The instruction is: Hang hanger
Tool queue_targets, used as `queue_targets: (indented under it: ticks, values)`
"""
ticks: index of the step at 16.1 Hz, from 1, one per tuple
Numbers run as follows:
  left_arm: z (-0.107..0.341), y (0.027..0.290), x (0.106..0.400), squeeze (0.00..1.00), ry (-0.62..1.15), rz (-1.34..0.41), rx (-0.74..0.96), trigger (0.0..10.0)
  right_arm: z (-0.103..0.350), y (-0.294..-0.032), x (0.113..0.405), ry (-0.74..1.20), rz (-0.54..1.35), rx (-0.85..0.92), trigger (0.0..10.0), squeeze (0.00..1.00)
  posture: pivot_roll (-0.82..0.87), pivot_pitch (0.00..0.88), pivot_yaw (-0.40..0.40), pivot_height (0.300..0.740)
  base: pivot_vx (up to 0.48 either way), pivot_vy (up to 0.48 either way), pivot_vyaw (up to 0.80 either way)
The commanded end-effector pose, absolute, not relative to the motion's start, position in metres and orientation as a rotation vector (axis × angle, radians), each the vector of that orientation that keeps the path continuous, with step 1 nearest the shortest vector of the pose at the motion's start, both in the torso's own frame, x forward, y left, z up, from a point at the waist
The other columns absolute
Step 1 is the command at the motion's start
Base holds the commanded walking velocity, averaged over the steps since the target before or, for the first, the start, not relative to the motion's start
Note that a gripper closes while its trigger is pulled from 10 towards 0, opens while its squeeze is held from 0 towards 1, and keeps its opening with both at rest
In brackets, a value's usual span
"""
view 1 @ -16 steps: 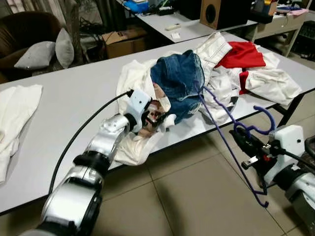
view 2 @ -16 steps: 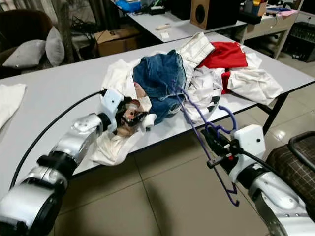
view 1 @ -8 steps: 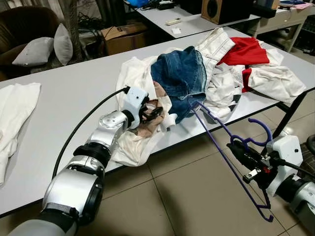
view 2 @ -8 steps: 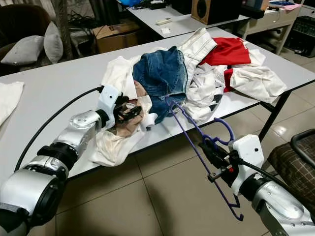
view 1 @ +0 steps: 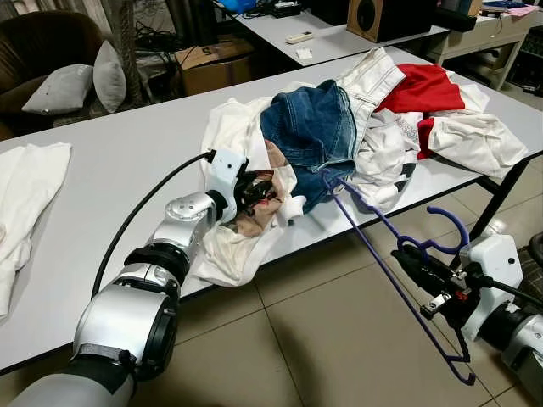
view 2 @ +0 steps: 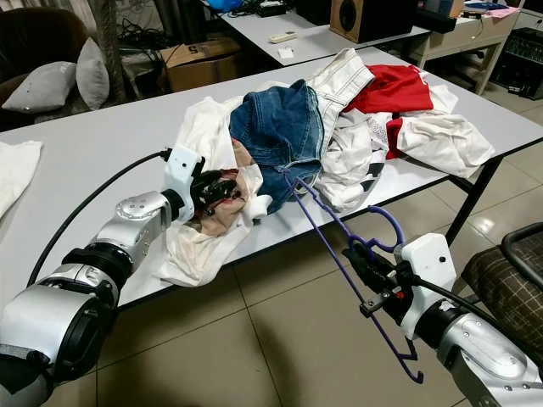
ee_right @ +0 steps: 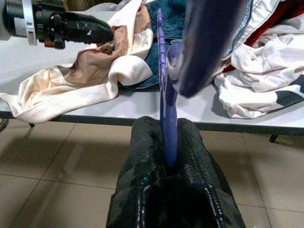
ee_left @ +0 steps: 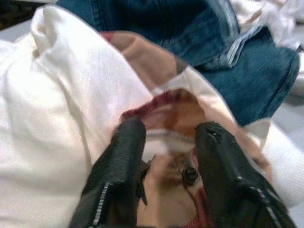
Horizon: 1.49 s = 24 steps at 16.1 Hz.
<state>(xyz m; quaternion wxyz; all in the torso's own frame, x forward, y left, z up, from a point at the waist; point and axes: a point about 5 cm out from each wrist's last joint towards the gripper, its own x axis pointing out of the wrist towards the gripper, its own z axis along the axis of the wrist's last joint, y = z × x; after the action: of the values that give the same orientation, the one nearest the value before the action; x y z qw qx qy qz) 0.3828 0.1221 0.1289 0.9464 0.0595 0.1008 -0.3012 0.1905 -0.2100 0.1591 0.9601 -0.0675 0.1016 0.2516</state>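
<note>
A purple hanger reaches from my right gripper up over the table's front edge, its far corner touching the blue jeans. That gripper is shut on the hanger just below the hook, over the tiled floor. My left gripper rests on the cream garment at its tan and red collar. Its black fingers stand apart with the collar cloth and a button between them.
On the grey table lies a heap of white clothes and a red garment. Another white cloth lies at the far left. A checked seat stands beside my right arm. A second table is behind.
The hanger's far end has come back from over the jeans heap to the jeans' lower edge and sits lower. My left gripper has shifted slightly along the collar. The camera moved a little.
</note>
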Motion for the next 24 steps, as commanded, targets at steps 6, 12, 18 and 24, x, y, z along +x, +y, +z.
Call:
queue_targets:
  ticks: [6,12,18,24]
  values:
    - [0.155,0.139,0.396,0.00,0.118,-0.460,-0.133,5.1,0.165,-0.208,0.189,0.176,0.521,-0.147,10.0,0.00,-0.21,0.000,0.141,0.740,0.000,0.000,0.00]
    - [0.134,0.142,0.391,1.00,0.248,-0.385,-0.145,10.0,0.163,-0.204,0.191,0.187,0.554,-0.134,10.0,0.00,-0.19,0.000,0.128,0.740,0.000,0.000,0.00]
    - [0.123,0.128,0.386,1.00,0.329,-0.425,-0.338,10.0,0.160,-0.202,0.190,0.206,0.569,-0.116,10.0,0.00,-0.20,0.000,0.133,0.740,0.000,0.000,0.00]
    - [0.115,0.129,0.385,0.00,0.348,-0.356,-0.164,0.0,0.160,-0.201,0.190,0.208,0.579,-0.127,10.0,0.00,-0.20,0.000,0.140,0.740,0.000,0.000,0.00]
